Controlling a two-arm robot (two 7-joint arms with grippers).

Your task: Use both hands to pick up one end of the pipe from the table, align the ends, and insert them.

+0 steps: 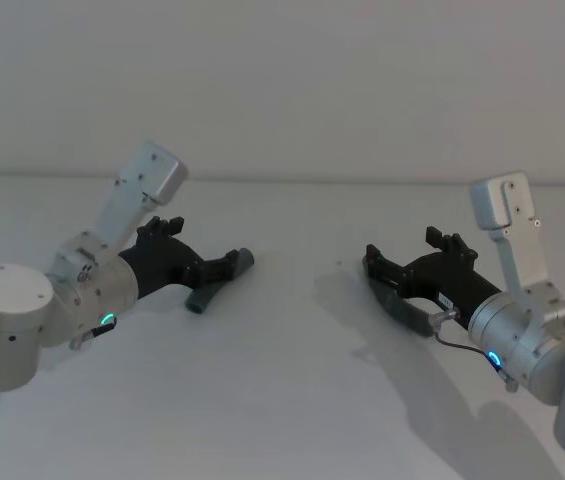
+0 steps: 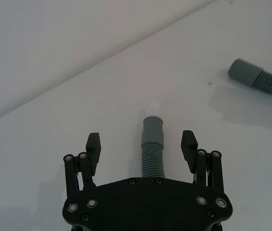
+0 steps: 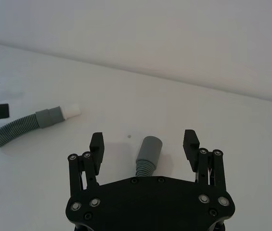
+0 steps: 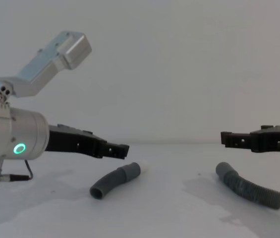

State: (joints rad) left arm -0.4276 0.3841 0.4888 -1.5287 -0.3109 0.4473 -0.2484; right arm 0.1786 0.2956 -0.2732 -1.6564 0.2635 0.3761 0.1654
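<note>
Short pipe piece point(image 4: 115, 181): lying flat on the left half of the tabletop point(image 1: 282, 400), curved and ribbed, not gripped.
Its end: smooth grey collar point(image 3: 49, 117) with a narrow white tip point(image 3: 71, 110) past it, turned toward the middle of the tabletop.
Long pipe piece point(image 4: 249, 191): lying flat on the right half of the tabletop, corrugated, well apart from the short piece, not gripped.
Its end: wider smooth grey cuff point(image 3: 150, 147), turned toward the middle of the tabletop, facing the short piece's side across a bare stretch of surface.
Left end effector point(image 2: 141, 139): spread wide, holding nothing. In the left wrist view, one finger on each side of the short piece's collar, clear of it on both sides. In the chest view, just above the piece and not touching it.
Right end effector point(image 3: 144, 141): spread wide, holding nothing. In the right wrist view, fingers straddling the cuff with a gap on each side. In the chest view, above the long piece and apart from it.
Arms: left reaching in from the left edge with a green ring light point(image 4: 19, 148) lit on its silver body, right reaching in from the right edge.
Tabletop: plain matt white, with soft shadows under both arms.
</note>
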